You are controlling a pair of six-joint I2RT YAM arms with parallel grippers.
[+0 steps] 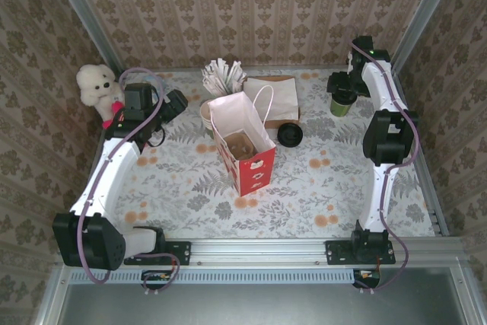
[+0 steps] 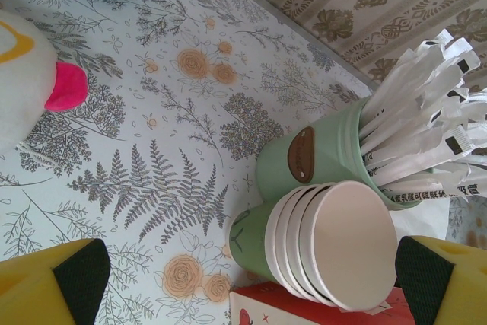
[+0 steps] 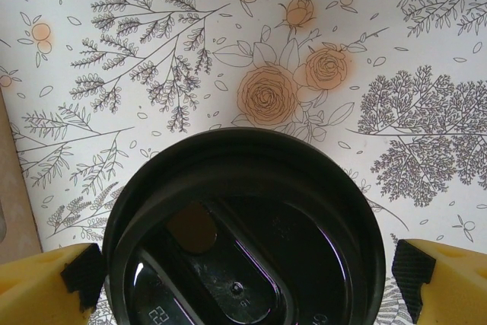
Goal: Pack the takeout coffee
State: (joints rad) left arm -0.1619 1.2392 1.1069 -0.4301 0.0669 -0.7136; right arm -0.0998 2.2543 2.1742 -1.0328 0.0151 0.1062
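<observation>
1. Straddling the coffee cup [image 3: 243, 218], the right gripper [image 3: 245, 275] has its fingers wide apart, one each side of the black lid. Nothing clamped yet.
2. Cup sits far-right on the table [image 1: 319, 188], upright: long axis vertical, lid up, directly under the hand.
3. Right arm is much nearer. Left gripper [image 2: 253, 272], also spread w/ nothing held, is by the stacked cups [image 2: 335, 241], well apart from the coffee.
4. Paper bag [image 1: 257, 173] stands mid-table, mouth up, to the cup's left.
5. Likely next: close on the cup body, keeping it vertical.
</observation>
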